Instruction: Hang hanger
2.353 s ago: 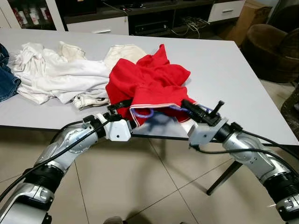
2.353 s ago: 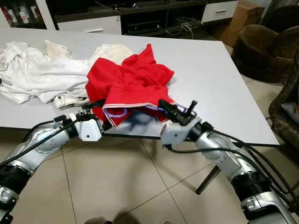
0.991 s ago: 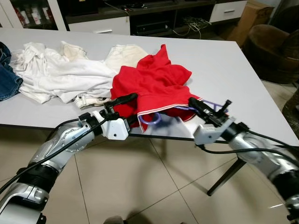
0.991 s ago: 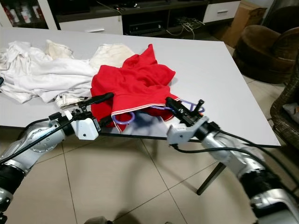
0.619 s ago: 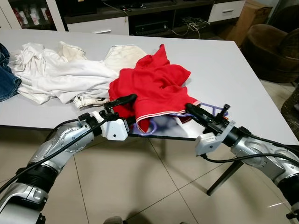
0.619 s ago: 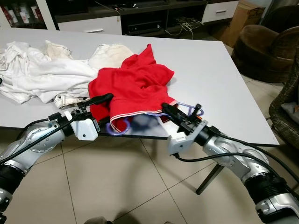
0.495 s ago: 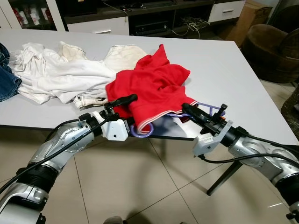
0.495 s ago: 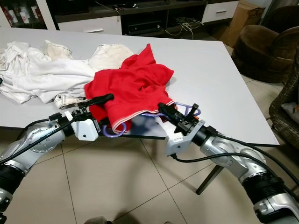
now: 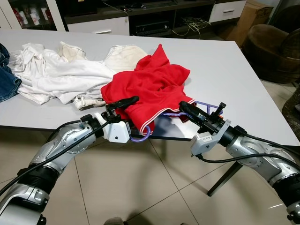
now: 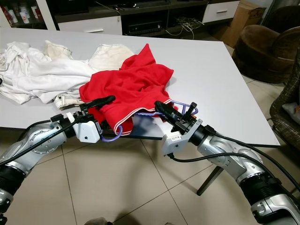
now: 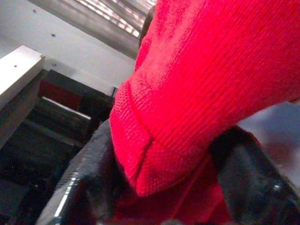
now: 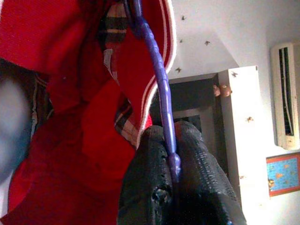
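The hanger (image 9: 140, 137) is a thin purple plastic one, mostly buried inside a red shirt (image 9: 149, 89) at the front edge of the tabletop (image 9: 234, 70). You can see a purple loop of it poking out under the shirt's white-striped hem on the left, and another purple bit sticking out on the right by the right gripper (image 9: 187, 109).

In the right wrist view the right gripper (image 12: 169, 140) has its two black fingers pinched tight on the purple bar (image 12: 159, 79), with the red shirt and a bit of plaid lining hanging around it. The left gripper (image 9: 123, 101) has red fabric bunched between its fingers (image 11: 93, 154), but they're open, not clamped on the shirt.

Compared to a couple of seconds back, the shirt has been dragged more to the left and bunched up; the hem now droops over the table's edge. The left purple loop sits lower and closer to the left wrist than it did. The right gripper has slid in left along with it.

Further out there's a heap of white clothes (image 9: 61, 77) on the left of the tabletop, a bit of blue jeans (image 9: 5, 79) at the left edge, and a brown armchair (image 9: 272, 47) off to the right.
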{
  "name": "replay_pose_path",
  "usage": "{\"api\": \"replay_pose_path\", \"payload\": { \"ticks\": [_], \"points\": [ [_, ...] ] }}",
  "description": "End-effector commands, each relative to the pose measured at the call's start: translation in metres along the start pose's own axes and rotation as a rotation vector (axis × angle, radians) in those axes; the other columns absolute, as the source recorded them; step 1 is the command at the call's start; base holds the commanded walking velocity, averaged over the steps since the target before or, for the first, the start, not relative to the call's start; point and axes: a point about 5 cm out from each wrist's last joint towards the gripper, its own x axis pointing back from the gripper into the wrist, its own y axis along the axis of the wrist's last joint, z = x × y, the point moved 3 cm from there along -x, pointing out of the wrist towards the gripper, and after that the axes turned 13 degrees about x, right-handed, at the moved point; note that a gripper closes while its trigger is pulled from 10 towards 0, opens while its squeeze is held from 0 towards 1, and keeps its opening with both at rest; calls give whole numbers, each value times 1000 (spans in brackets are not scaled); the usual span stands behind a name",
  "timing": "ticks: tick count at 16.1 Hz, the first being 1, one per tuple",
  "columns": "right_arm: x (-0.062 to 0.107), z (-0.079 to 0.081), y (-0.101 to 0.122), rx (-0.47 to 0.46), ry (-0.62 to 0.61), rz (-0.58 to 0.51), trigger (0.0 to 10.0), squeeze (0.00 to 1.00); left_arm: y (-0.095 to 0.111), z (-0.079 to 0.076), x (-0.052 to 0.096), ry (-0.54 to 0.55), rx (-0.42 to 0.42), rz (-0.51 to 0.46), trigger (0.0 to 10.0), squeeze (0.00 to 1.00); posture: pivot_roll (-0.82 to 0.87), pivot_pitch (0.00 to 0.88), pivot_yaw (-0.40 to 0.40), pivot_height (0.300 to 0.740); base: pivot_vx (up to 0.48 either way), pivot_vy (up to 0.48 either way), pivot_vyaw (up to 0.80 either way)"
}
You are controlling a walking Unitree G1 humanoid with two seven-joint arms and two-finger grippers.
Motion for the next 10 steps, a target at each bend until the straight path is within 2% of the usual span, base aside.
{"api": "replay_pose_path", "payload": {
  "ticks": [1,2,3,4,6,7,10],
  "points": [
    [-4,-17,2,6,-65,-29,10000,0,-1,-5,-1,-22,-7,7,2235,0,131,0,-11,740,0,0,0],
    [-3,-17,0,7,-64,-25,10000,0,-1,-4,-1,-11,-6,8,8706,0,130,0,-12,740,0,0,0],
    [-2,-18,-1,7,-64,-22,10000,0,-1,-3,-2,-6,-6,9,9569,0,130,0,-12,740,0,0,0],
    [-2,-18,-2,7,-64,-21,10000,0,-1,-3,-2,-6,-6,10,10000,0,130,0,-12,740,0,0,0],
    [4,-24,-8,-36,-94,8,10000,0,-3,-4,-2,-9,-7,17,10000,0,127,0,-11,740,0,0,0],
    [11,-23,-11,-38,-69,6,10000,0,-3,-4,-1,-3,-8,17,10000,0,125,0,-12,740,0,0,0],
    [15,-20,-9,-43,-44,-8,10000,0,-3,-4,-2,0,-10,18,10000,0,125,0,-13,740,0,0,0]
  ]
}}
